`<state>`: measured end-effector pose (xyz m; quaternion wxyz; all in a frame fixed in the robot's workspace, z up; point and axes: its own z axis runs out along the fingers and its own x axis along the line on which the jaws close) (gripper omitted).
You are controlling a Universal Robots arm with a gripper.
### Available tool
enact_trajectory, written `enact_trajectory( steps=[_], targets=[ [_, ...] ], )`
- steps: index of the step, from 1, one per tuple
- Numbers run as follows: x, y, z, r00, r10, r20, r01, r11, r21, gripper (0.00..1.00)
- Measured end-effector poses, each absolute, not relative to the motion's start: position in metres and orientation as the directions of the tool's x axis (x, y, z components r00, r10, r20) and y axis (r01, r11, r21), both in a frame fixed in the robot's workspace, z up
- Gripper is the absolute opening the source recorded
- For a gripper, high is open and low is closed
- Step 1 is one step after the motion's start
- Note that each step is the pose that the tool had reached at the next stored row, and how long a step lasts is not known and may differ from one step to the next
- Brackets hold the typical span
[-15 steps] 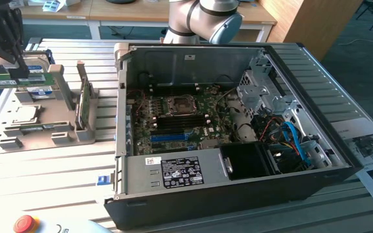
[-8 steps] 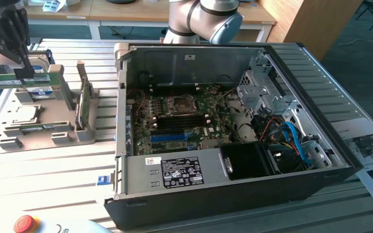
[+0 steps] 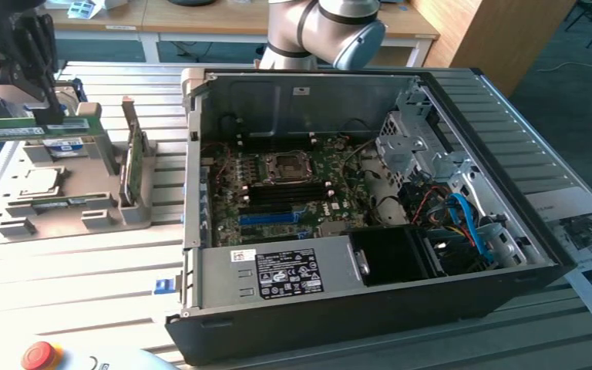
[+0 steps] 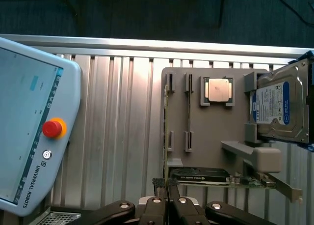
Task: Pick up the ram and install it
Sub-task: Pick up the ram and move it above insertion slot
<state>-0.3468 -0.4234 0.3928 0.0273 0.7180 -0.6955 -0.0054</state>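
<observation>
Far left in the exterior view, the gripper (image 3: 55, 119) hangs above the grey parts tray (image 3: 111, 220). Its fingers are clamped on the upper edge of the ram (image 3: 8, 131), which I hold level and clear of the tray. I judge the step in hand to be the carry toward the open computer case (image 3: 378, 308). Done well, it keeps the stick level, clears the upright card (image 3: 132, 158) and the case wall on the exterior view's left, and lines the stick up with a memory slot on the motherboard (image 3: 327, 177). I cannot make out whether the memory slots' latches stand open. The ram's far end is cut off at the picture's edge. In the wrist view the gripper (image 4: 167, 190) shows the stick edge-on at best, so I cannot check how squarely it sits.
</observation>
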Motion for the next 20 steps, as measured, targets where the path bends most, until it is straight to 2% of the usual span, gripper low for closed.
enact_trajectory(
  steps=[20],
  targets=[
    [-0.32, -0.425, 0.393, 0.033, -0.999, 0.03, -0.998, -0.031, 0.047, 0.12]
  ],
)
